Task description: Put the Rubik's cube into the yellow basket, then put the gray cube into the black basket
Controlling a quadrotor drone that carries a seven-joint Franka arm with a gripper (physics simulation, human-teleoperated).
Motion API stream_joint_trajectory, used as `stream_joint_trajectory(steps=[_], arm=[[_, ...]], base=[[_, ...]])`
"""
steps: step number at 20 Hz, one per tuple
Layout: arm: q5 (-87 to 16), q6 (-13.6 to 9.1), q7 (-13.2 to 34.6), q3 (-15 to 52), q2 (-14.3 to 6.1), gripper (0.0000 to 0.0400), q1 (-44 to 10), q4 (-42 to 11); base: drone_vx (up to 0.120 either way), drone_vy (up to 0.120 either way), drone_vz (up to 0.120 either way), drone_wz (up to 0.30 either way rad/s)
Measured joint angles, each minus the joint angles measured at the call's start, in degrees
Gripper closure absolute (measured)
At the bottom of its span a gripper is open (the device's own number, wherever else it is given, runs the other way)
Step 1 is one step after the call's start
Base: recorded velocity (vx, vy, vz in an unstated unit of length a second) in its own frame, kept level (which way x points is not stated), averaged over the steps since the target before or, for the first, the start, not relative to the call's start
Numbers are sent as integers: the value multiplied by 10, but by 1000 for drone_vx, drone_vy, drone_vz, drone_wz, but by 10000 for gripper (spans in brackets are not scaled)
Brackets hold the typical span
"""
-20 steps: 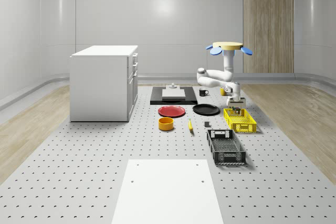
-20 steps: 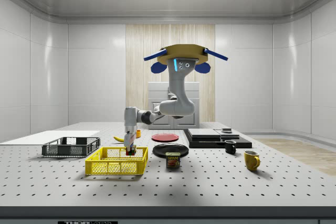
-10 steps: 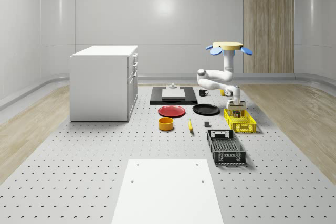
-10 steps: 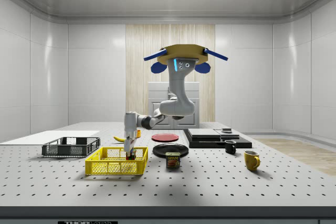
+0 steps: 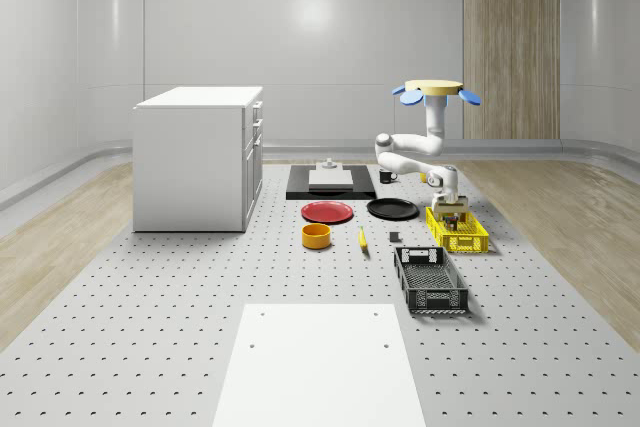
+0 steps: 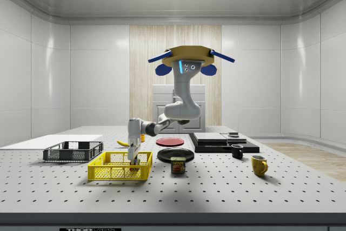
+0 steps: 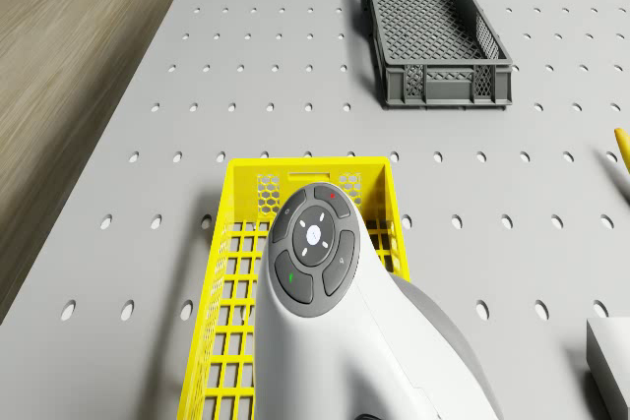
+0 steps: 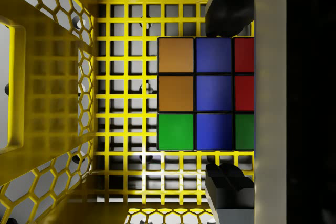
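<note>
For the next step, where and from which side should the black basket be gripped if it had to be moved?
Probably one long side wall of the black basket, from straight above. It lies flat on the table with its top open, and its thin upright mesh walls suit a pinch with one finger inside and one outside. Near the middle of the wall should limit tilting.

Drone (image 6: 187, 57) hovering; arm (image 6: 175, 112) bent down; claw (image 8: 224, 94) fingers (image 8: 227, 9) straddling, spread slightly.

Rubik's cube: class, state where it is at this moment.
The Rubik's cube is inside the yellow basket, low over its mesh floor and between the gripper fingers; the drone hovers above the table behind the basket.
</note>
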Motion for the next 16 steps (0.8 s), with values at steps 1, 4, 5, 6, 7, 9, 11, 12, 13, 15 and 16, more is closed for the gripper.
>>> stream_joint_trajectory(steps=[1, 4, 5, 6, 7, 9, 11, 12, 13, 15, 16], arm=[[2, -2, 0, 3, 0, 25, 1, -1], [15, -10, -1, 17, 1, 12, 6, -7], [21, -13, -2, 24, 1, 9, 8, -10], [27, -17, -2, 31, 2, 7, 10, -13], [34, -20, -2, 38, 2, 6, 12, -15], [49, -27, -3, 55, 2, 3, 15, -21], [62, -33, -3, 69, 2, 2, 18, -25], [67, -36, -3, 75, 2, 2, 19, -27], [72, -38, -3, 80, 2, 1, 20, -28], [80, -41, -3, 89, 1, 1, 22, -30], [85, -43, -3, 93, 1, 1, 22, -31]], base=[[0, 0, 0, 0], [0, 0, 0, 0], [0, 0, 0, 0], [0, 0, 0, 0], [0, 0, 0, 0], [0, 0, 0, 0], [0, 0, 0, 0], [0, 0, 0, 0], [0, 0, 0, 0], [0, 0, 0, 0], [0, 0, 40, 0]])
